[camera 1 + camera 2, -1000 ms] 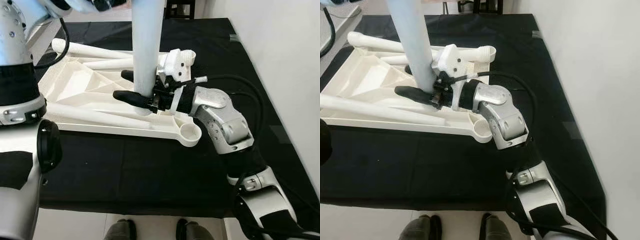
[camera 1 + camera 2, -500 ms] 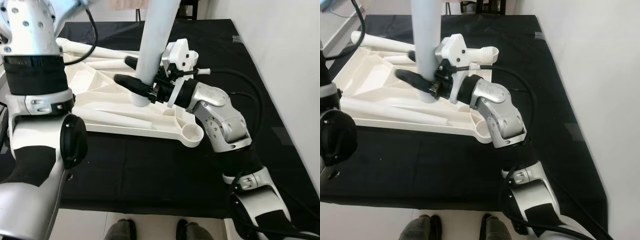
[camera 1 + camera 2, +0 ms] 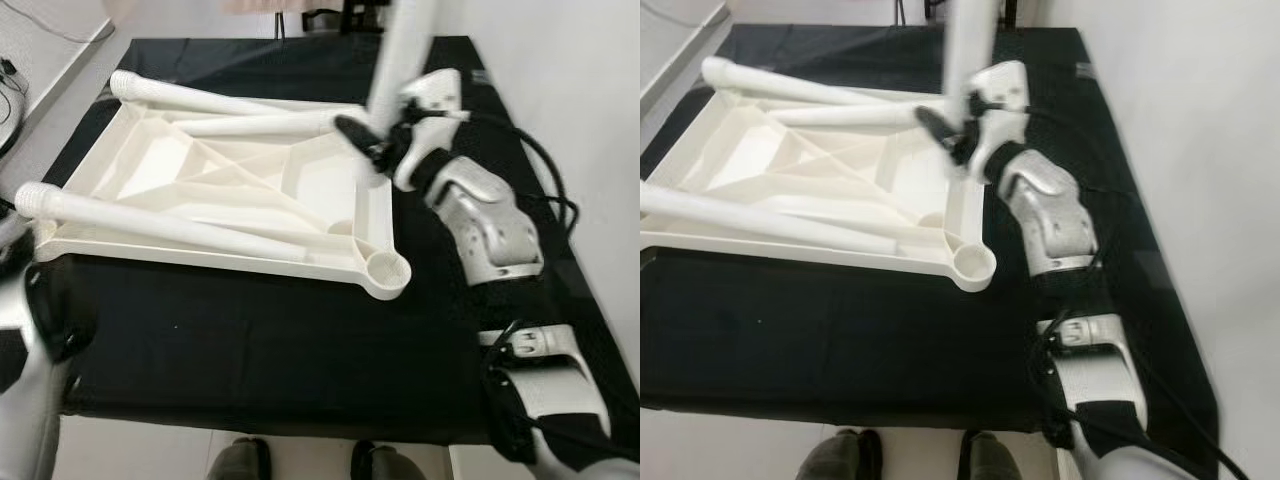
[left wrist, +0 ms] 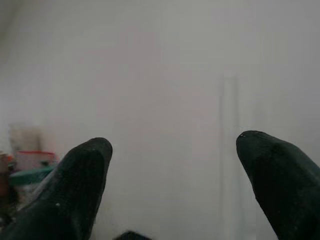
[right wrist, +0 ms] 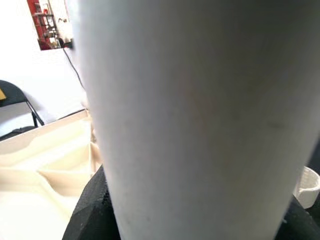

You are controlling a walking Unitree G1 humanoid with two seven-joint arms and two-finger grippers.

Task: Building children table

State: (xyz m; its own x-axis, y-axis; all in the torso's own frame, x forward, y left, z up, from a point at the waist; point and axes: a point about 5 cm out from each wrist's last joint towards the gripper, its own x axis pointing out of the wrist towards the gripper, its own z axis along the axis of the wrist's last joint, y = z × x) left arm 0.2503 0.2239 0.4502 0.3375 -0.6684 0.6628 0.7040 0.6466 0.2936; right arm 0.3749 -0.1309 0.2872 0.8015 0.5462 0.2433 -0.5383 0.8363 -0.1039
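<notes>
Nearest the camera, two dark shoes (image 3: pixel 305 462) stand on the pale floor at the edge of a black cloth (image 3: pixel 250 350) that covers the table ahead. On the cloth lies one white moulded plastic tabletop (image 3: pixel 220 195), turned underside up, with raised ribs crossing it diagonally and a round open socket (image 3: pixel 385 272) at its near right corner. Three smooth white cylindrical plastic legs (image 3: pixel 160 225) are in the frame: one lies across the near side, with a ribbed threaded end at the left; two lie across the far side of the tray, close together. A fourth white cylindrical leg (image 3: pixel 970 50) stands nearly upright over the far right part of the tabletop. The right end effector (image 3: pixel 372 152) is clenched around its lower part, black fingers (image 3: pixel 936 124) wrapped on either side; in the right wrist view the leg's matte white surface sits between the dark pads. The silver right arm (image 3: pixel 490 230) runs back along the right edge of the cloth, with black cables looping beside it. The left end effector (image 4: pixel 172 185) is released, its two rounded black fingertips (image 4: pixel 80 175) spread well apart before a plain pale wall; it grips nothing.
</notes>
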